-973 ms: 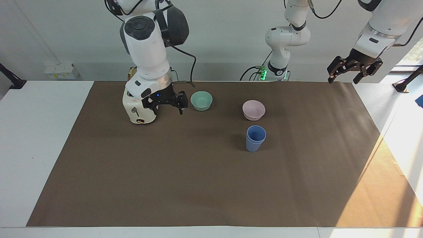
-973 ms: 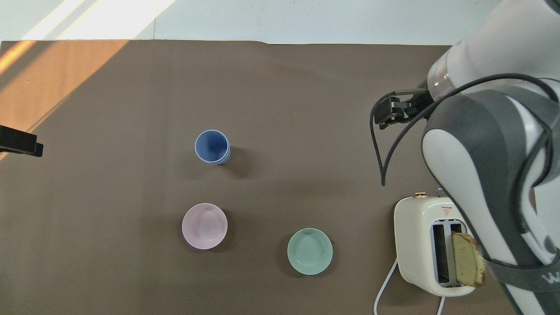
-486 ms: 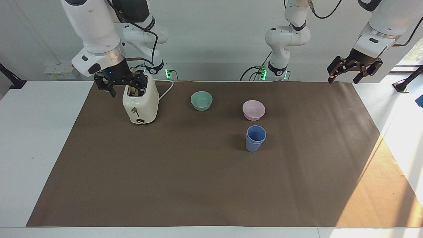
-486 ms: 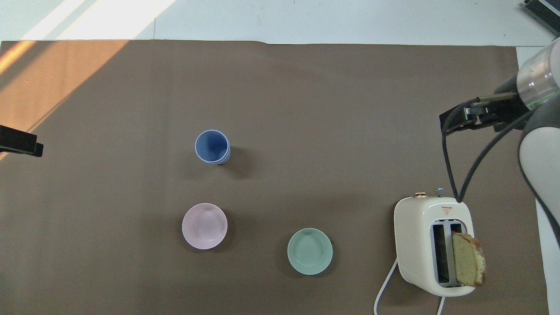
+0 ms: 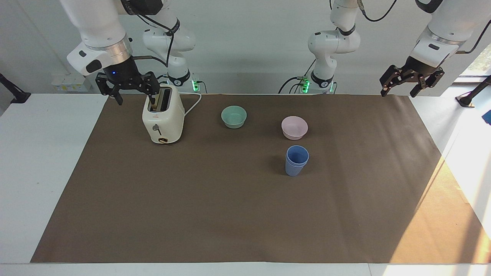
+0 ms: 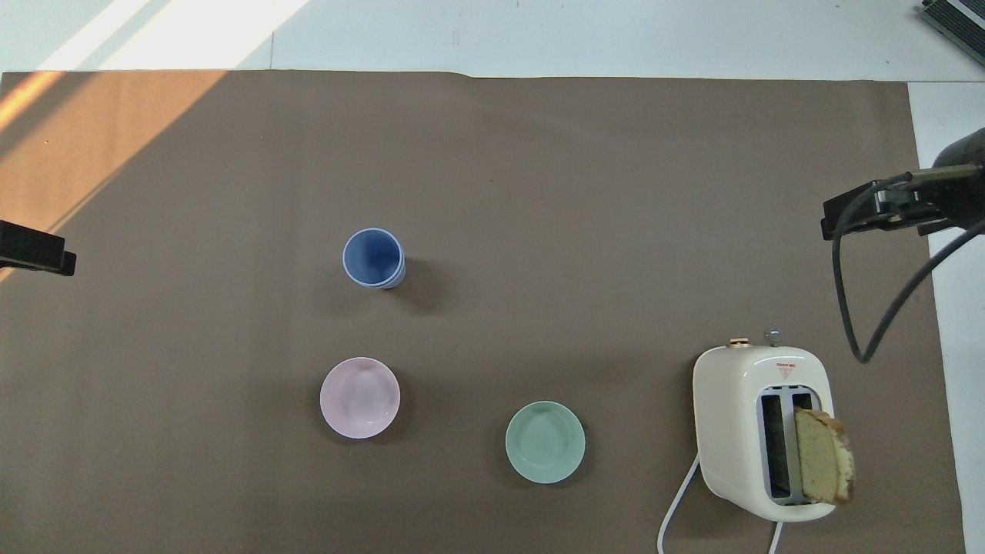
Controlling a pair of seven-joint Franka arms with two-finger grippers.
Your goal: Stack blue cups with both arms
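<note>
The two blue cups (image 5: 296, 160) stand nested one inside the other as a single upright stack on the brown mat, farther from the robots than the pink bowl; the stack also shows in the overhead view (image 6: 374, 258). My right gripper (image 5: 133, 93) hangs open and empty in the air beside the toaster's top, at the right arm's end of the table; it also shows in the overhead view (image 6: 885, 209). My left gripper (image 5: 399, 91) waits open and empty above the mat's corner at the left arm's end; only its tip shows in the overhead view (image 6: 35, 258). Neither gripper touches the cups.
A cream toaster (image 5: 162, 119) with a slice of bread (image 6: 823, 462) in it stands at the right arm's end. A mint-green bowl (image 5: 234, 116) and a pale pink bowl (image 5: 294, 127) sit nearer the robots than the cups. Two smaller white arms (image 5: 330, 46) stand at the back edge.
My right arm has swung up and away from beside the mint bowl, past the toaster, toward its own end of the table. The cups and my left arm have not moved.
</note>
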